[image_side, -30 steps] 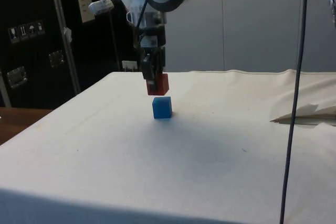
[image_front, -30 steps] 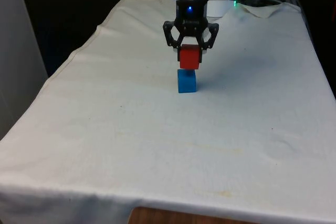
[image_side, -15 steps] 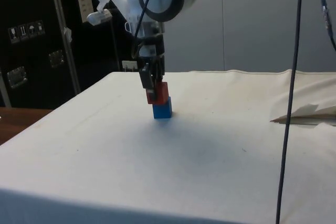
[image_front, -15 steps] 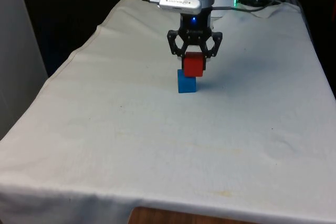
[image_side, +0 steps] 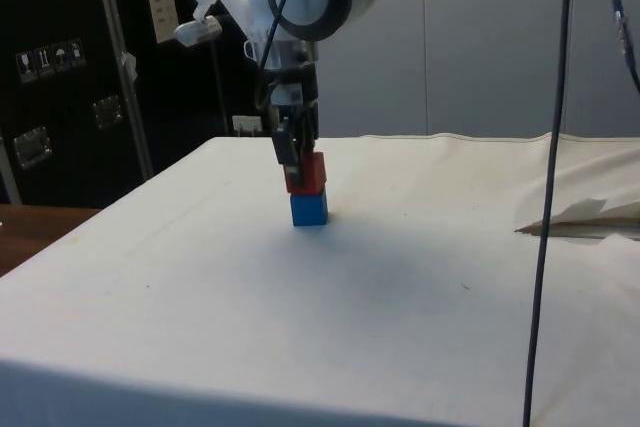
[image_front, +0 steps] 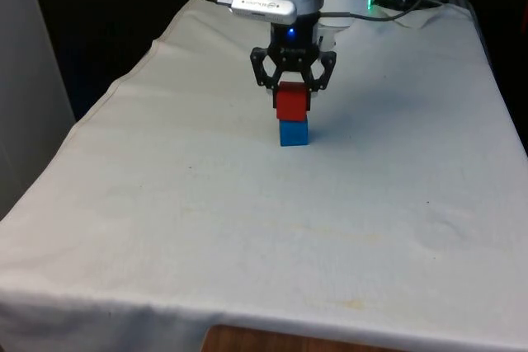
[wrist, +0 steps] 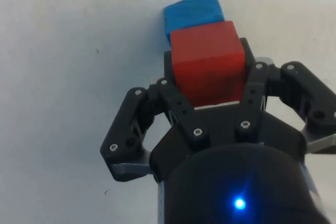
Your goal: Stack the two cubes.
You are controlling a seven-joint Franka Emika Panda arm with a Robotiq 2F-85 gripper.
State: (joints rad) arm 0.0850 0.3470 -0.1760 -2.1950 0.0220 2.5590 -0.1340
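red cube [image_front: 291, 105] sits on top of the blue cube [image_front: 293, 133], bottom face looks in contact in both front and side views; gripper [image_front: 292, 98] has its jaws clamped on the red cube's sides, fingers [wrist: 178, 109] flush against it in the wrist view

blue cube is flat on the white cloth [image_front: 247, 220], toward the robot's end of the table, roughly mid-width

alignment relative to the blue cube: red one looks near square on it in the front view, maybe shifted a hair toward the front view's left; side view [image_side: 306, 173] shows it offset slightly toward the cabinets, overhang small; wrist view [wrist: 207, 64] has the blue cube [wrist: 191, 10] peeking out past one edge of the red, so not perfectly centred, but most of the footprint appears supported

progress: pick and carry done, placement essentially done, judging from contact. left: open the jaws, lift straight up clear of the stack, confirm red stays put

risk: a slight offset plus any drag from the fingers on release could tip or slide red off, so release should be clean and vertical
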